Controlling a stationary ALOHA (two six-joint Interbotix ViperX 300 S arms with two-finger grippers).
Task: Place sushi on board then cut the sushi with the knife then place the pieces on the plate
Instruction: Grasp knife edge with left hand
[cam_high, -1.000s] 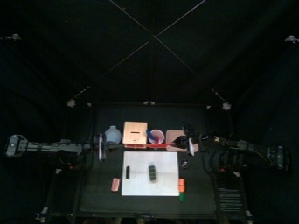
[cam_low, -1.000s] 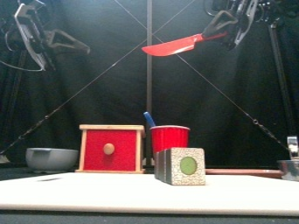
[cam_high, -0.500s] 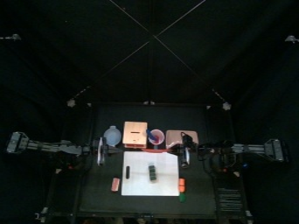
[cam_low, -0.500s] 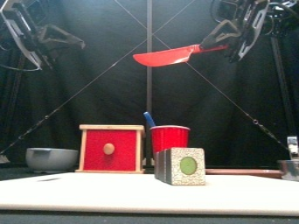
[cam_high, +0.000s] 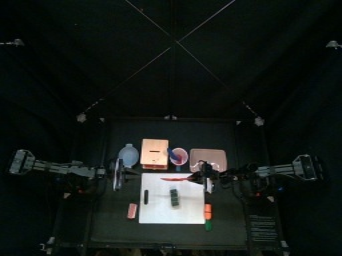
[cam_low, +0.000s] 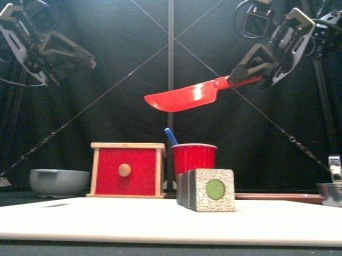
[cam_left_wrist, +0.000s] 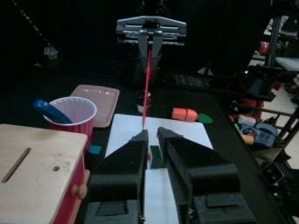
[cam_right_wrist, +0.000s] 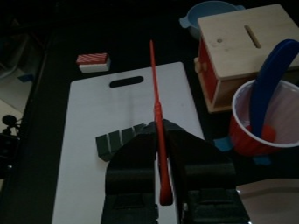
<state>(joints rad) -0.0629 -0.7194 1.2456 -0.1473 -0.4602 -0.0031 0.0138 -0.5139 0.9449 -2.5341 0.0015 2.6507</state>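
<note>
The dark green sushi roll (cam_high: 175, 197) (cam_low: 207, 189) (cam_right_wrist: 135, 138) lies on the white cutting board (cam_high: 158, 190) (cam_right_wrist: 100, 114). My right gripper (cam_high: 201, 178) (cam_low: 257, 68) is shut on the red knife (cam_low: 187, 95) (cam_right_wrist: 155, 96). It holds the knife high above the board with the blade sloping down to the left over the roll. The left wrist view shows that knife (cam_left_wrist: 147, 79) edge-on under the right gripper (cam_left_wrist: 149, 26). My left gripper (cam_high: 118, 175) (cam_low: 40, 45) hangs high at the board's left edge, its jaws a little apart with nothing between them.
Along the back stand the blue-grey bowl (cam_high: 128, 154) (cam_low: 59, 181), the wooden box with its red drawer front (cam_high: 155, 152) (cam_low: 127, 170), the red cup (cam_high: 179, 155) (cam_low: 195, 158) holding a blue knife (cam_right_wrist: 278, 66), and the pink tray (cam_high: 207, 157). Small toy foods (cam_high: 132, 210) (cam_high: 209, 210) flank the board.
The right gripper has come down and leftward with the red knife, and the blade now hangs lower over the board. The left arm has hardly moved.
</note>
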